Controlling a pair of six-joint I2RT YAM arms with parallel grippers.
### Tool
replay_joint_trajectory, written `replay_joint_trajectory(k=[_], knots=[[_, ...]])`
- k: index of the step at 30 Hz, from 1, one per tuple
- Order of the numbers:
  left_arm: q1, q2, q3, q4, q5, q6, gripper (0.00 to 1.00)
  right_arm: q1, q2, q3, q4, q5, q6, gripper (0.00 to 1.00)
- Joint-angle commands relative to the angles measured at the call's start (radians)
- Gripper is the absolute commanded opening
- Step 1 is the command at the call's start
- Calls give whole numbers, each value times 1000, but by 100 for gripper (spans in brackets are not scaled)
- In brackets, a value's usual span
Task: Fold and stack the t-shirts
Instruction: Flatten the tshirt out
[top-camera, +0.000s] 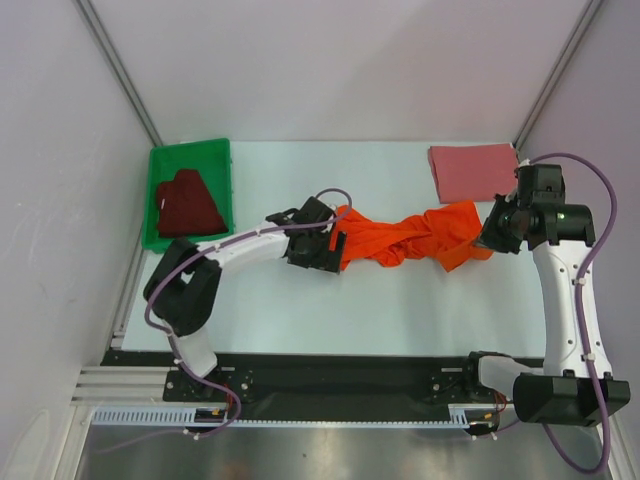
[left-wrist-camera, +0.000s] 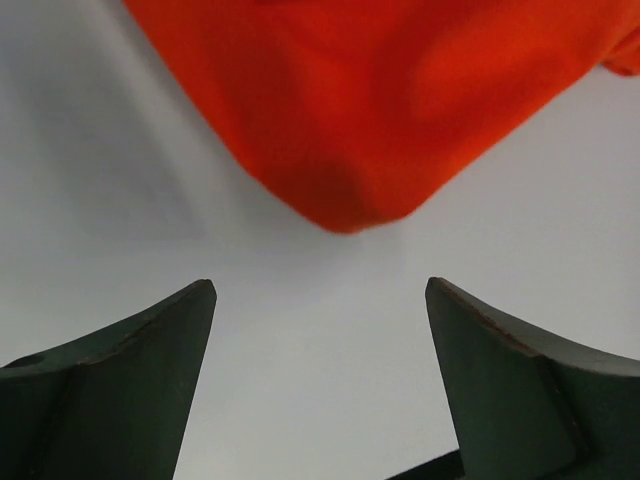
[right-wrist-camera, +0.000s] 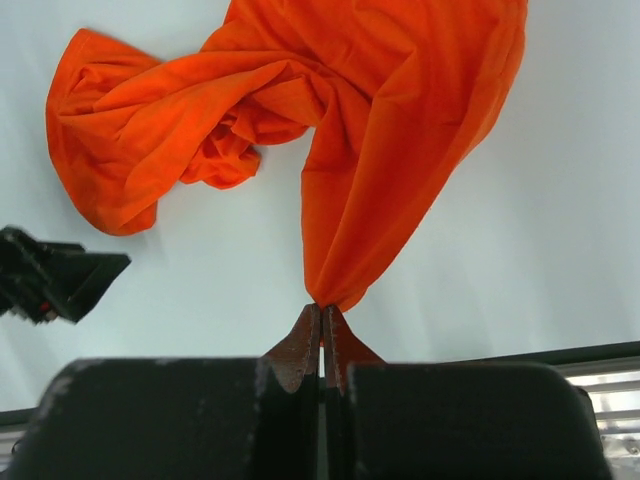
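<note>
- Spreading looks like the step in hand. The orange t-shirt (top-camera: 405, 238) lies as a twisted rope across the middle of the top view, on the table (top-camera: 330, 310), between the two arms.
- The right gripper (right-wrist-camera: 321, 315) has its fingers pinched together on a point of orange cloth at the shirt's right end. The fabric fans away from that pinch toward the top of the wrist view.
- The left gripper (left-wrist-camera: 320, 290) holds nothing, its fingers spread wide. The shirt's rounded left end lies just ahead of them, touching neither.
- A good grasp here would take a hem or corner low to the table, not the bunched lump. Catching several layers would probably lock the twist in.
- With both ends held, an even pull apart should open the cloth flat for folding.
- The pink t-shirt (top-camera: 472, 172) lies folded at the upper right and is the likely base of the stack. The orange cloth should not drag across it.
- The maroon t-shirt (top-camera: 187, 205) sits crumpled in the green bin (top-camera: 190, 148) at the upper left.
</note>
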Motion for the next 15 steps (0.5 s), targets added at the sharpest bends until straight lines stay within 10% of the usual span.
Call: replay_joint_trajectory(k=[1,6,13,15], knots=[[42,63,73,139,90,-32,91,5,-36,6,-22,-23,-19,0],[105,147,95,232,251,-64,75,8,-63,-21,-25,-30,-24,0],[142,96,187,223,319,-62,0,23,-59,-4,-35,-15,-31,0],[143,36,213,180,281,-34,0,23,-47,17,-46,11,-33,0]])
